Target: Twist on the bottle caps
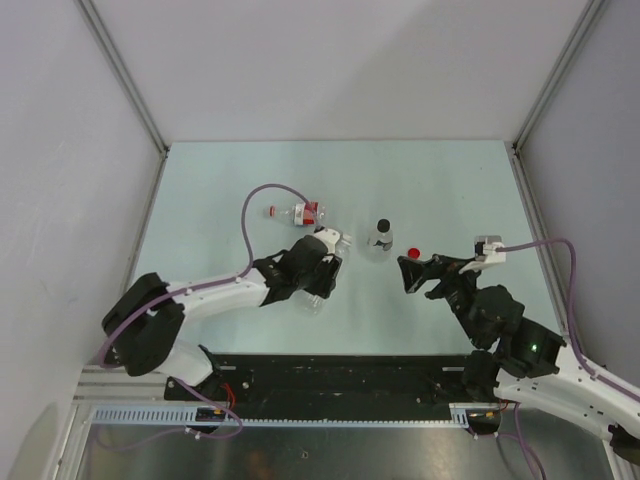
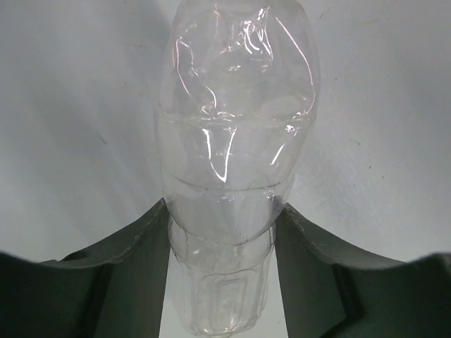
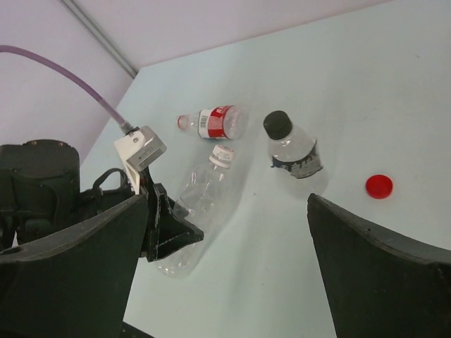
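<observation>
On pale table [image 1: 220, 180], grey walls [image 1: 340, 60]: L gripper [image 2: 222, 229] tight on bottle [image 2: 236, 127], R gripper [image 3: 227, 211] apart

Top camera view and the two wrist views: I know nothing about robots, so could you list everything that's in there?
Table: one, pale green, under everything.
Labelled bottle: one, clear with a red-and-white label, lying on its side, a little left of centre.
Black-capped bottle: one, clear, standing upright at centre.
Clear bottle: one, white at the neck end, gripped left of centre.
Red cap: one, loose on the table, right of the standing bottle.
Left gripper: one, black, closed on the clear bottle.
Right gripper: one, black, open and empty, near the red cap.
</observation>
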Motion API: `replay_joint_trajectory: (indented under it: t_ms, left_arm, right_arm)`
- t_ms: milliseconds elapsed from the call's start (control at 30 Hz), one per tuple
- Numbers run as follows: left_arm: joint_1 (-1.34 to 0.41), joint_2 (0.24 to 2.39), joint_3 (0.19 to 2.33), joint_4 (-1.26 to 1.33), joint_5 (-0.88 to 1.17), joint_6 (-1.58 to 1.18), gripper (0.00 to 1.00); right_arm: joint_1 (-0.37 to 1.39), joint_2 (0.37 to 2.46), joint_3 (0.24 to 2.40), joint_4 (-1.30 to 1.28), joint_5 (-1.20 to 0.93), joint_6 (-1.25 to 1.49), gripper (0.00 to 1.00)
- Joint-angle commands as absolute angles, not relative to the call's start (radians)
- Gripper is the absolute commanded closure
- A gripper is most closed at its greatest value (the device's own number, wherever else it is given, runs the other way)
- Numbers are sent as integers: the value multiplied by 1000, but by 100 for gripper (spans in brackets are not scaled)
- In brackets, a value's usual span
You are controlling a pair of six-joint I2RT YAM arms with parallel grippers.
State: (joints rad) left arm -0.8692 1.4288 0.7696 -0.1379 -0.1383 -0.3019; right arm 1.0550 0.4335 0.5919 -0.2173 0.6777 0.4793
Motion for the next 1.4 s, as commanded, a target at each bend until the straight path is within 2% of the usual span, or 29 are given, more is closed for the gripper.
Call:
replay_joint_trajectory:
  t_ms: [0,133,233,267,333,867,1167,1267,1367]
  left_arm:
    - [-860,1508,858,-212,-95,-322,80]
    - [-853,1540,892,-236,-98,-330,49]
    - [-849,1543,898,-249,-101,-338,16]
    - [-847,1540,898,-252,-102,-338,9]
    - [-845,1533,898,-255,-102,-341,3]
    - [-800,1373,872,-255,-140,-387,0]
    - [-744,1133,766,-247,-319,-492,1]
    - [-742,1015,703,-225,-362,-506,1]
    - [-741,885,626,-184,-372,-510,0]
  right_arm:
    - [1046,386,580,-277,743,496,1]
    - [1043,360,578,-306,756,498,1]
    - [1041,348,578,-322,772,501,1]
    - [1041,347,578,-327,776,501,1]
    - [1040,341,578,-336,783,502,1]
    - [1034,329,570,-376,844,514,1]
    - [1009,373,567,-410,888,571,1]
    - [953,442,584,-450,859,615,1]
    - [806,554,620,-476,747,638,1]
